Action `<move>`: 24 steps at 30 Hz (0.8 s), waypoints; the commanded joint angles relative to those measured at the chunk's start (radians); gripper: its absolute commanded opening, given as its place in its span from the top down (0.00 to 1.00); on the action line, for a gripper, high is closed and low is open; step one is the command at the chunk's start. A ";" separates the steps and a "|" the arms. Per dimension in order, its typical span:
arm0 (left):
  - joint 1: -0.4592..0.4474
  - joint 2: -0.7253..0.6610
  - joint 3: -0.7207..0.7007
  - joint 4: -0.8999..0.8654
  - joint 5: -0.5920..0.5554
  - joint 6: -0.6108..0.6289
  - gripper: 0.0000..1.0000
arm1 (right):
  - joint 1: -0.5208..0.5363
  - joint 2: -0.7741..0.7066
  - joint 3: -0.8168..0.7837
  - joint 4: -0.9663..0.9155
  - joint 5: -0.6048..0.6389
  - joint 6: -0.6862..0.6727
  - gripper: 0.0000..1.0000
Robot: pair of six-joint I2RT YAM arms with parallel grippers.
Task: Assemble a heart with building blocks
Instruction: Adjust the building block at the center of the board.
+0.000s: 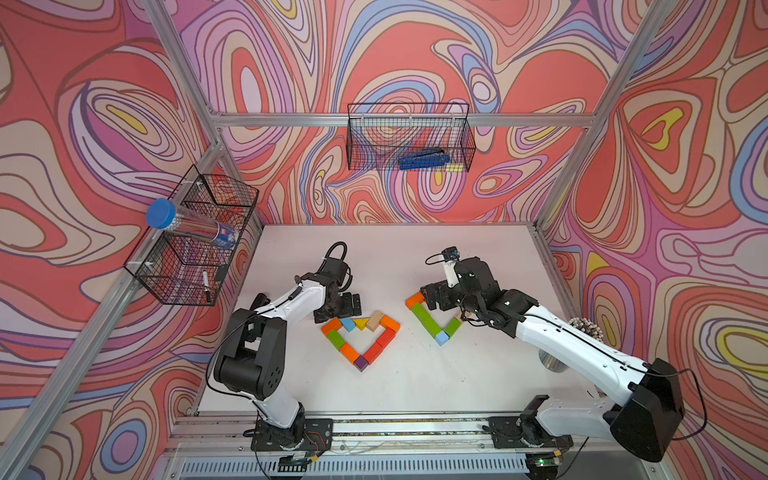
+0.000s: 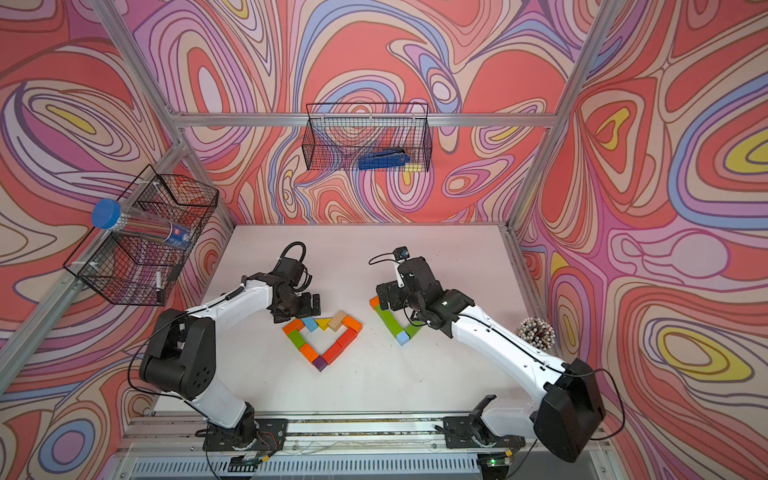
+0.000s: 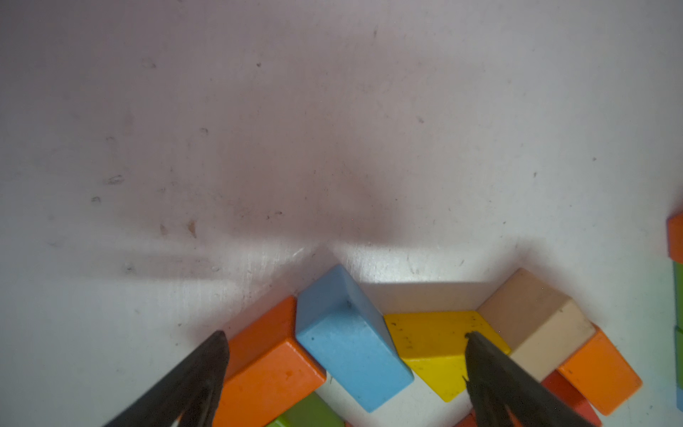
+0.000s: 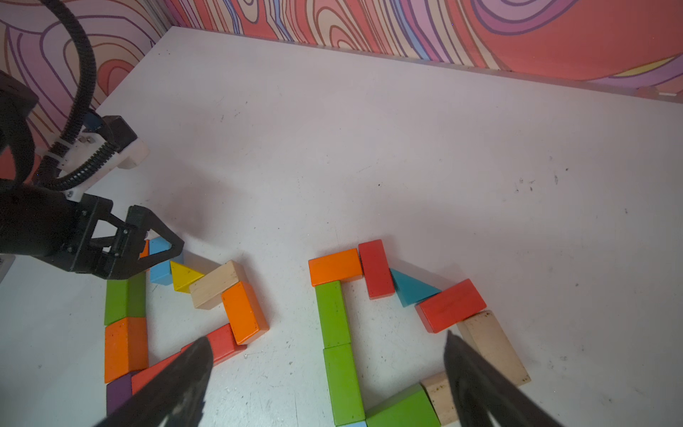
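L jaws, R jaws wide apart, empty. Only R wrist view shows teal triangle.

White table: building blocks in two heart outlines (side by side, apart); pencil cup near right edge.

The left arm and the right arm reach from the near edge of the bench toward its middle, elbows bent. The left claw hangs low, jaws spread wide, empty. The right claw likewise gapes wide, gripping nothing.
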 commanded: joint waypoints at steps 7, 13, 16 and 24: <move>0.008 0.000 -0.028 -0.051 0.003 -0.033 0.00 | -0.004 -0.006 -0.015 0.002 -0.007 0.007 0.02; 0.008 0.001 -0.034 -0.053 0.018 -0.039 0.00 | -0.004 -0.005 -0.017 0.004 -0.010 0.008 0.02; 0.008 -0.002 -0.036 -0.050 0.026 -0.039 0.01 | -0.004 -0.003 -0.016 0.004 -0.010 0.008 0.02; 0.006 -0.003 -0.039 -0.045 0.042 -0.043 0.01 | -0.004 0.001 -0.018 0.007 -0.017 0.008 0.02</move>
